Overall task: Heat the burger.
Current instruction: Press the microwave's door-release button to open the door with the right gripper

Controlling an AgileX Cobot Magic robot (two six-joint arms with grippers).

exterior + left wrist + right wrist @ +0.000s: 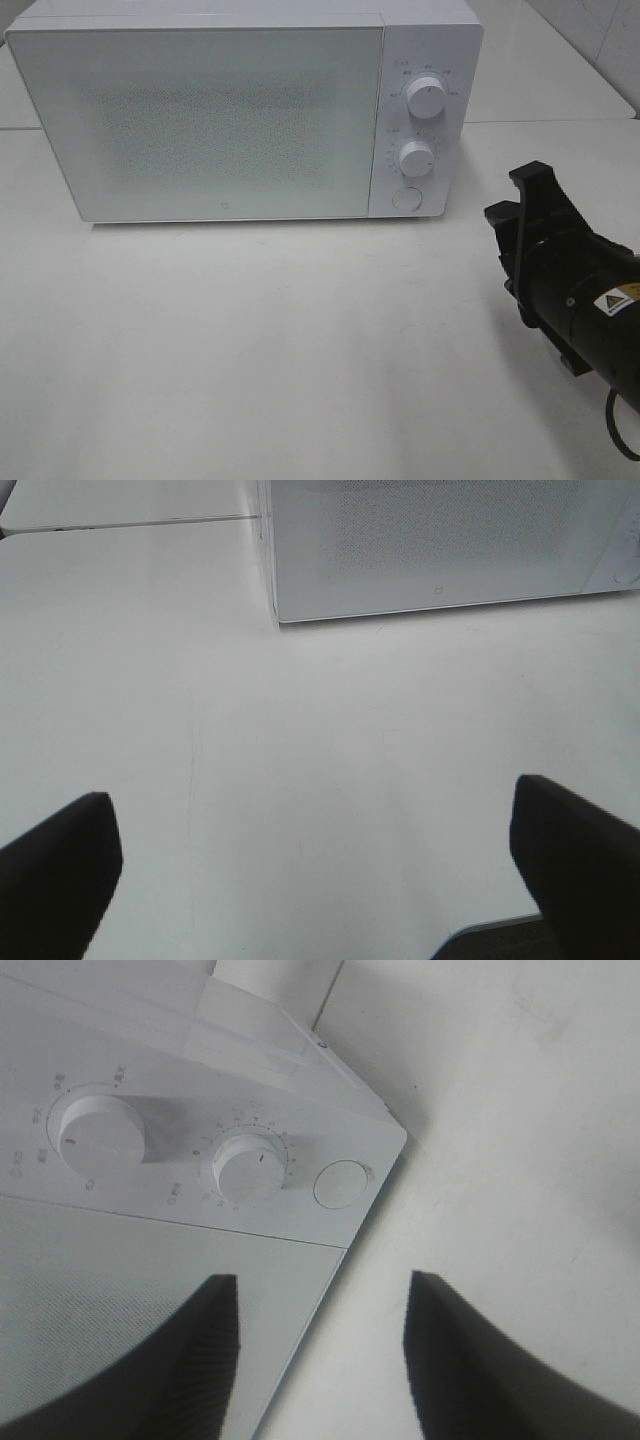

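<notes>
So the microwave (230,110) has its door shut, and the burger isn't in any of the views. It's not on the table (300,350) in front of the microwave or anywhere beside it. My guess is it's already inside, but the door panel doesn't let me confirm that.

The right gripper (320,1285) hangs off the microwave's control-panel end, a little out from its front, facing the knobs. Its jaws are apart with nothing between them. The left gripper (312,790) sits high over the table well out in front of the microwave door, spread wide and also empty.

I'd say we're at the "set the controls" step. There's an upper dial (427,97), a lower dial (416,158) under it and a round button (407,198) at the bottom of the panel. The next move probably needs the right gripper to close in square on one knob – likely the lower one – straddle it, pinch and twist. Come in off-centre and the fingers will just skid off that smooth rim.
</notes>
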